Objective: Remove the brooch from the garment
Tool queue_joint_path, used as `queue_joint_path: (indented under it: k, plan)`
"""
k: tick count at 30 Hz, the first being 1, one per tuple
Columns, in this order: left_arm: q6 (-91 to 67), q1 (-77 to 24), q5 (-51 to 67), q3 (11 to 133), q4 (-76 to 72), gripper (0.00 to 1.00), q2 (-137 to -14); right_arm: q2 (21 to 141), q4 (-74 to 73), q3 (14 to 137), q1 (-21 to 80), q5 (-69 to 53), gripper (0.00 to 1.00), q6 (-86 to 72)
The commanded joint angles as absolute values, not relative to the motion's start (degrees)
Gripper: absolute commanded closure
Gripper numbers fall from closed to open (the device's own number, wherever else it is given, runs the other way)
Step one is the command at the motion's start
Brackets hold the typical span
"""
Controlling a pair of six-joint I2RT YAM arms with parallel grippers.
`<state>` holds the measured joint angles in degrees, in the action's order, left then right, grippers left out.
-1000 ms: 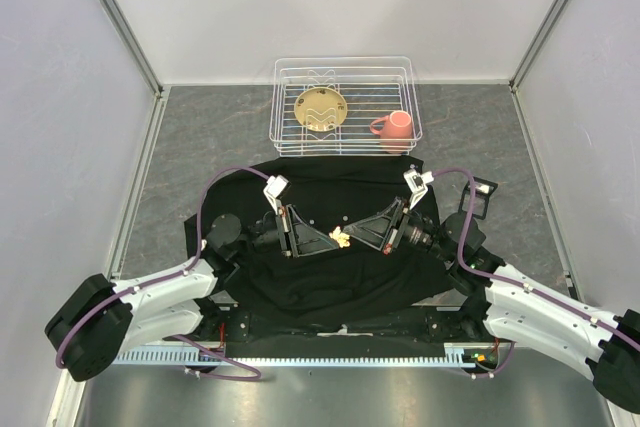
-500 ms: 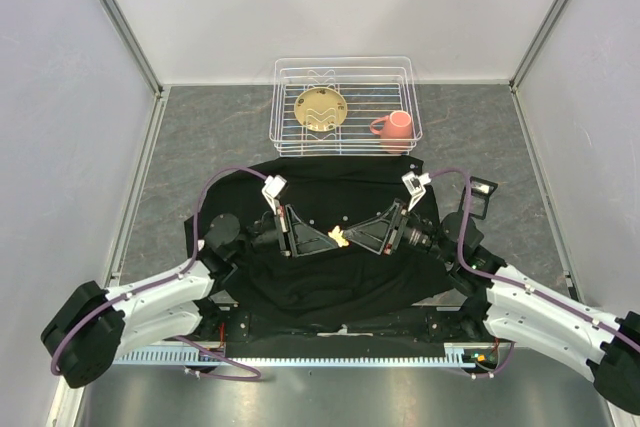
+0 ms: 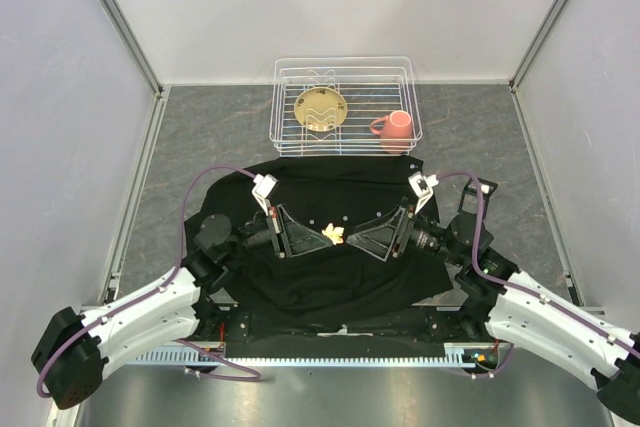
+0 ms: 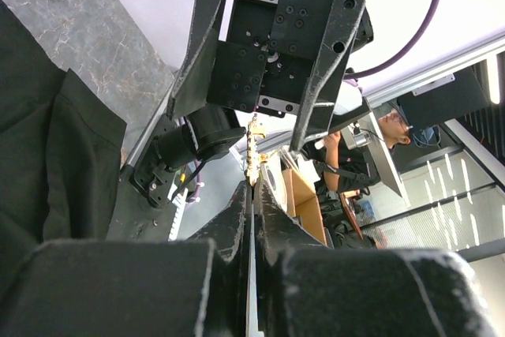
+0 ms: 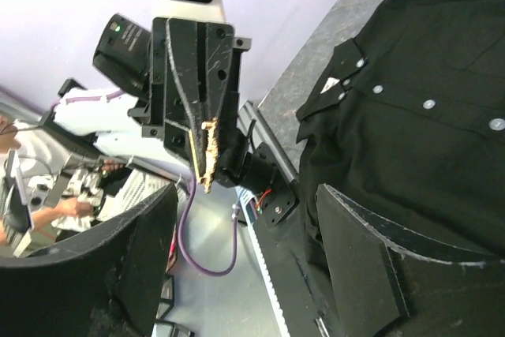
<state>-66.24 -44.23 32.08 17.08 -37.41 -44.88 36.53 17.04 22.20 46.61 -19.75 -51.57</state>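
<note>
Plainly, left pincer (image 3: 326,237) clamps the brooch (image 3: 336,235); right pincer (image 3: 352,239), spread apart, faces it from three o'clock.

the brooch (image 3: 334,235) carried slightly left and up in the clamped left gripper (image 3: 325,237), left arm's elbow swung lower and further left, its purple cable (image 3: 192,209) drawn wider, right gripper (image 3: 352,240) shifted slightly lower
</note>
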Motion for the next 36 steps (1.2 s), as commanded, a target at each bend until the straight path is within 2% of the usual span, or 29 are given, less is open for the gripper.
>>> queue_joint_path:
  k: [1,4,8,19,25,36]
  plan:
    - [-65.03,-44.47,30.85,17.58,-38.76,0.98,-44.30,39.45,24.86,24.25,46.50,-26.09,0.23,-51.24]
    - [-65.74,-44.47,31.11,17.58,-39.02,0.98,-44.65,44.37,29.60,25.48,47.02,-29.26,0.32,-52.64]
    - [-66.27,-44.47,31.03,17.32,-39.11,0.98,-44.56,45.53,29.71,25.66,48.16,-25.93,0.44,-51.68]
    - [-62.24,-44.47,31.90,17.84,-36.22,0.98,-43.86,47.72,35.95,23.47,48.34,-25.66,0.42,-55.64]
    - [-60.64,-44.47,31.90,18.98,-33.57,0.98,-44.12,48.43,36.21,23.47,48.96,-25.40,0.45,-55.55]
    - [-60.82,-44.47,32.17,18.81,-33.66,0.98,-43.95,51.24,36.56,23.64,50.27,-24.35,0.62,-55.02]
